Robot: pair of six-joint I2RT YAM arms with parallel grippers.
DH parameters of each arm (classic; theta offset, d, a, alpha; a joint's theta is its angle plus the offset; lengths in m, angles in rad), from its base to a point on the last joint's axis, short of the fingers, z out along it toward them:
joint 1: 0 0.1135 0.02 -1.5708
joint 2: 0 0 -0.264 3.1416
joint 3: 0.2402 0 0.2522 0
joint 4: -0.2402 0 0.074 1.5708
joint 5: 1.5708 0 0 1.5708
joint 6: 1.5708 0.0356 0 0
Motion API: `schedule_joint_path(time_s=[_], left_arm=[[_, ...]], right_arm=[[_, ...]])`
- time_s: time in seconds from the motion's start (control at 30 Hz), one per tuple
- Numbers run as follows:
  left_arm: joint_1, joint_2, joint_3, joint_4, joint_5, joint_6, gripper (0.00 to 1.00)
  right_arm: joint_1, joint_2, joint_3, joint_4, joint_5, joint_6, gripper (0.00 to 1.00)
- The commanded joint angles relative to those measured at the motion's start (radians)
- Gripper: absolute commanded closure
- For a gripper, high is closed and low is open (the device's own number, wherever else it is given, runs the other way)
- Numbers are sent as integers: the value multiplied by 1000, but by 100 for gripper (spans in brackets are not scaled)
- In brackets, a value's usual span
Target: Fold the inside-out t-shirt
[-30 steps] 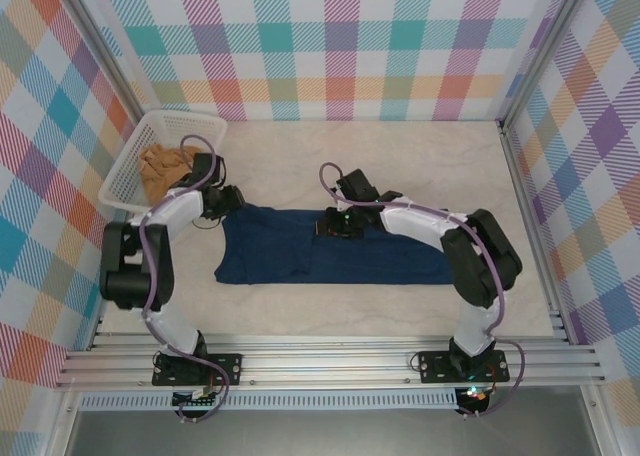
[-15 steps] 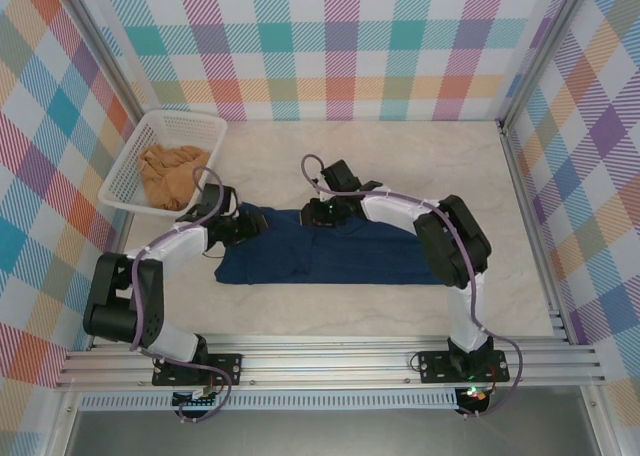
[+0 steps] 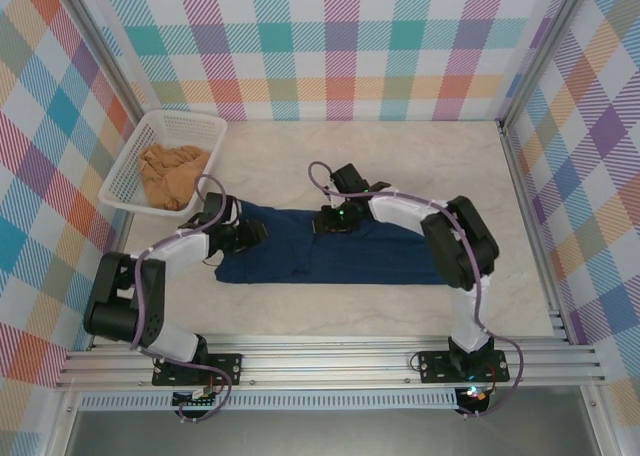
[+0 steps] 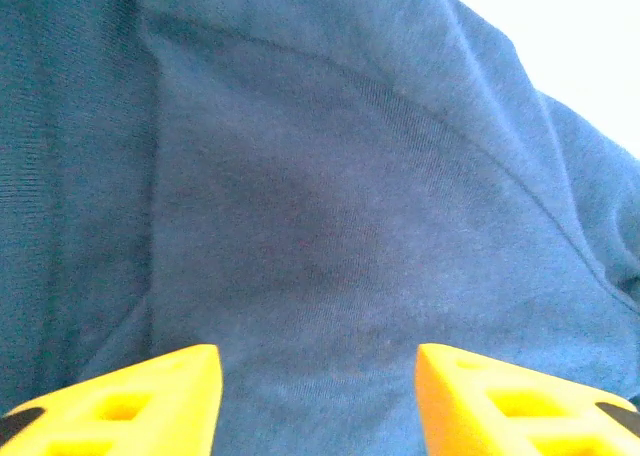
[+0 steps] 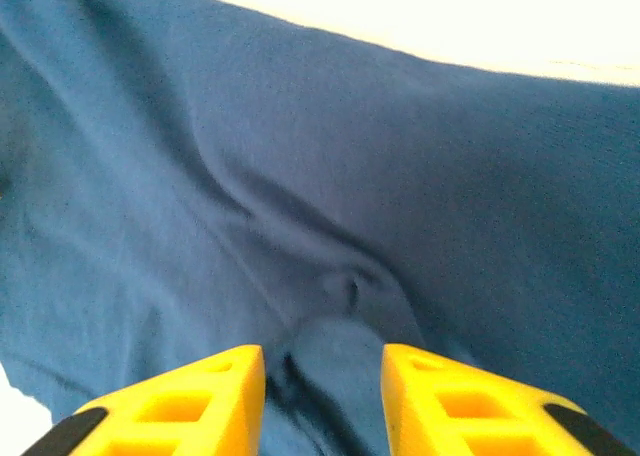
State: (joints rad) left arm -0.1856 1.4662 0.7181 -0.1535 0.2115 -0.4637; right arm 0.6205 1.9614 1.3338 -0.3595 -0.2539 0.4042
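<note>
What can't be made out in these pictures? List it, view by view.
- Top view: right gripper, fingertips hidden under its own wrist.
- Right wrist view: whether the fingers pinch the t-shirt fold between them; the bottom edge cuts them off.
- Left wrist view: which part of the t-shirt lies under the open left gripper; cropped all round.
- Top view: t-shirt collar, too small.

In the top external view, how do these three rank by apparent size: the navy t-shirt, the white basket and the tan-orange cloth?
1. navy t-shirt, clearly the largest
2. white basket
3. tan-orange cloth, the smallest; it lies inside the basket
</note>
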Motion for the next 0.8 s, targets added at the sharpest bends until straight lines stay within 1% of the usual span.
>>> schedule_joint_path(time_s=[0.0, 0.07, 0.17, 0.2, 0.3, 0.37, 0.43, 0.47, 0.53, 0.77], left_arm=[[10, -106, -10, -75, -147, 30, 40], [34, -140, -18, -86, -198, 34, 34], [62, -138, 2, -108, -224, 63, 18], [64, -119, 23, -116, -236, 79, 14], [64, -41, 97, -187, -255, 122, 8], [61, 0, 135, -210, -258, 144, 1], [57, 22, 150, -205, -252, 159, 0], [55, 35, 154, -205, -250, 168, 0], [55, 69, 173, -219, -241, 185, 0], [56, 204, 246, -270, -155, 241, 0]], right_arm=[[-8, -130, -68, -46, 26, -76, 61], [-8, -167, -115, -35, 38, -79, 59], [-8, -194, -155, -20, 43, -77, 55], [-9, -199, -162, -11, 37, -76, 54], [-8, -212, -175, 19, 7, -78, 50], [-9, -226, -187, 40, -16, -80, 46], [-8, -244, -206, 56, -28, -88, 43], [-8, -257, -219, 66, -28, -92, 38], [-9, -280, -245, 85, -26, -104, 34], [-10, -308, -307, 135, -29, -105, 32]])
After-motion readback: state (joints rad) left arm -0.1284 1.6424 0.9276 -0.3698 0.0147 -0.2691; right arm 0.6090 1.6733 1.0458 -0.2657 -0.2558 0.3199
